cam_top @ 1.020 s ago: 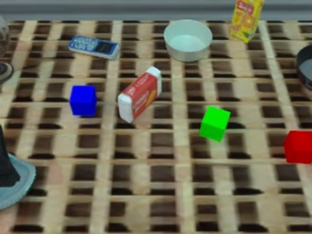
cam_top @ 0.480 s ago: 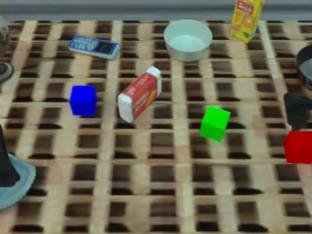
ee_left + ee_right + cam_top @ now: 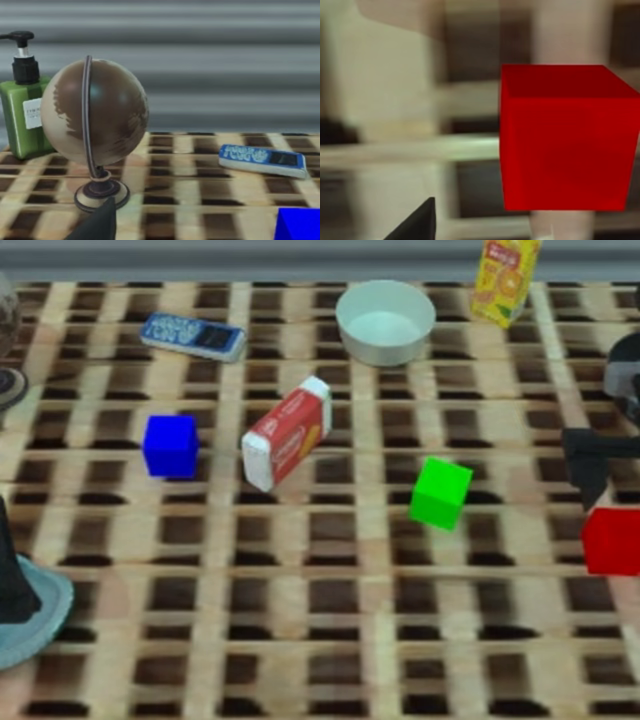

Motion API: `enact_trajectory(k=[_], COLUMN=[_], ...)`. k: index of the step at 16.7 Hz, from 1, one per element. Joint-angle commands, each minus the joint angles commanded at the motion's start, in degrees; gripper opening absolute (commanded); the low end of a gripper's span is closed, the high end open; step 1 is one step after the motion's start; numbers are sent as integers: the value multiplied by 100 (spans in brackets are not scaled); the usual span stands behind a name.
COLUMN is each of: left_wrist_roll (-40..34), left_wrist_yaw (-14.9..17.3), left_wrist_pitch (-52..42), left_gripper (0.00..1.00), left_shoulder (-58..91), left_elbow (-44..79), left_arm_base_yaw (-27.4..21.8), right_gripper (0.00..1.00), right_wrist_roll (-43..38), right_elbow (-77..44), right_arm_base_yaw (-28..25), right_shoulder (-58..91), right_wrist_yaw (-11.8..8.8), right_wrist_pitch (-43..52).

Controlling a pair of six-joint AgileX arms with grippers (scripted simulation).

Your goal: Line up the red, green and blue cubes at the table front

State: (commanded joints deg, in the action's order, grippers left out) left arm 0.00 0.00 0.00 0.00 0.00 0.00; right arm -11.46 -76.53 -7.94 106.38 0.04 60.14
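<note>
Whether the right gripper [image 3: 598, 472] has its jaws open or closed cannot be told. It hovers at the bench's right edge, with the red cube [image 3: 612, 540] just in front of it and slightly to one side, resting on the bench [image 3: 330, 640]. The cube looks rigid, light and matte, so a grip across two opposite flat faces should hold. The green cube [image 3: 440, 493] sits farther off, the blue cube [image 3: 170, 446] well beyond. The left gripper [image 3: 97, 225] is parked at the far left.

Grey ribbed wall [image 3: 210, 75] behind
</note>
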Motion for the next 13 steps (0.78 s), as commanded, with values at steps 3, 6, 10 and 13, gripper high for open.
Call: enact_trajectory(k=[3, 6, 10, 13], left_wrist_roll=[0, 0, 0, 0], left_wrist_yaw=[0, 0, 0, 0], left_wrist_pitch=[0, 0, 0, 0], left_gripper=[100, 100, 100, 100], left_shoulder=[0, 0, 0, 0], left_elbow=[0, 0, 0, 0], left_arm_base_yaw=[0, 0, 0, 0], right_gripper=[100, 100, 100, 100], right_wrist_roll=[7, 11, -12, -23], right_elbow=[29, 276, 812, 1057], right_arm_base_yaw=[28, 11, -2, -11], right_shoulder=[-7, 173, 617, 841], right_wrist_yaw=[-1, 1, 3, 5], right_wrist_pitch=[-30, -430, -1488, -1904])
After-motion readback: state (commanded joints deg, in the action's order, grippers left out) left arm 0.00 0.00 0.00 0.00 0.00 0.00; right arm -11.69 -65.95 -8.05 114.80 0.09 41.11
